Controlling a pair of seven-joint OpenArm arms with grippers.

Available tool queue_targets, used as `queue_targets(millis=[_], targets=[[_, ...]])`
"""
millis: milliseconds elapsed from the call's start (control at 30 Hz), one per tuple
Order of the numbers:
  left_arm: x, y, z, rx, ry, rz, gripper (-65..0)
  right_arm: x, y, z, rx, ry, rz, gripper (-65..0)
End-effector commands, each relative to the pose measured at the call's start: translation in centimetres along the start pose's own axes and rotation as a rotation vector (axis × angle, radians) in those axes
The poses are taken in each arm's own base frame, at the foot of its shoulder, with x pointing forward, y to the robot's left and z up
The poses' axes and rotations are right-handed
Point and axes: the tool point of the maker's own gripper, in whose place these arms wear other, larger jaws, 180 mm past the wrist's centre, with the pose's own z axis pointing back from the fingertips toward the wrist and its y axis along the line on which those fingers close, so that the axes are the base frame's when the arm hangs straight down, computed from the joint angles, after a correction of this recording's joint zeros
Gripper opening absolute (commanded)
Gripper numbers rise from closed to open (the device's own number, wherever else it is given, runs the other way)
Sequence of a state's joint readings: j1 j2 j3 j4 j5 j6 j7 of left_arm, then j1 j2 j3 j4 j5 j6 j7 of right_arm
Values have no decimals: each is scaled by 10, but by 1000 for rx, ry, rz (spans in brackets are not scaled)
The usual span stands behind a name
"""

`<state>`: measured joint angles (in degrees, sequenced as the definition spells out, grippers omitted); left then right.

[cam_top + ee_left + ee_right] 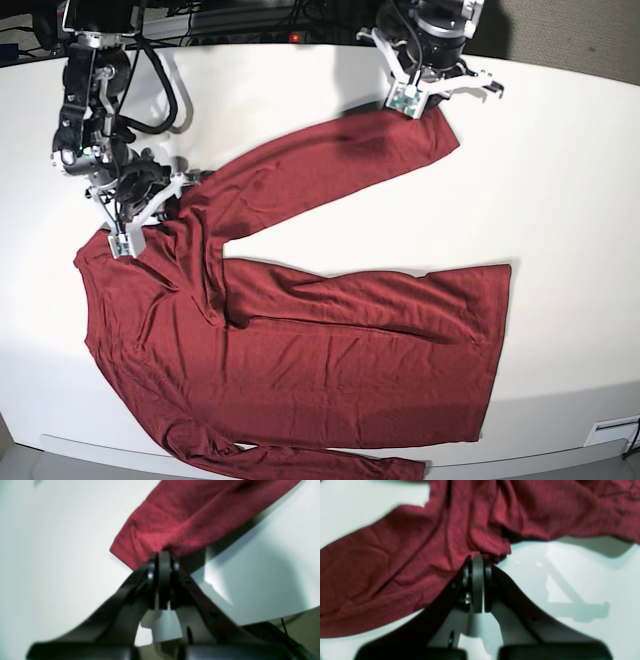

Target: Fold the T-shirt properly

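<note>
Across the white table (pixel 570 200) lies the plain dark red, thin-knit long-sleeved T-shirt (pixel 300 370), body spread toward the near edge, one sleeve stretched diagonally to the far side. The left hand (pixel 163 555) is clamped on that sleeve's cuff, the right hand (pixel 477 556) on bunched fabric near the shoulder (apparently to carry the sleeve over the body). Cables and gear crowd the far edge; nothing blocks the fold.

A white table (pixel 560 180) with black cables (pixel 240 25) at its far edge.
</note>
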<state>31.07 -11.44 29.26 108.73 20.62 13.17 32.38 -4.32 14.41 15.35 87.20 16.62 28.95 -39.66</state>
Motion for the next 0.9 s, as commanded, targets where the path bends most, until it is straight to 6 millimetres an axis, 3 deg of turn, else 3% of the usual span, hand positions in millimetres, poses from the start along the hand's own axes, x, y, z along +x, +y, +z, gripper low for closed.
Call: queue_targets(millis=[0,467,867], targets=[[12,6,1,25,-44,-16,-650,22,-2,6,-5,-67,19,-650],[66,36,-19,104,-181,-48,-650,65,0,19,-19,-171,69,-650],[156,76,-35,176,-389,-30,-650,135,-5,27,-47,-293,102,-650]])
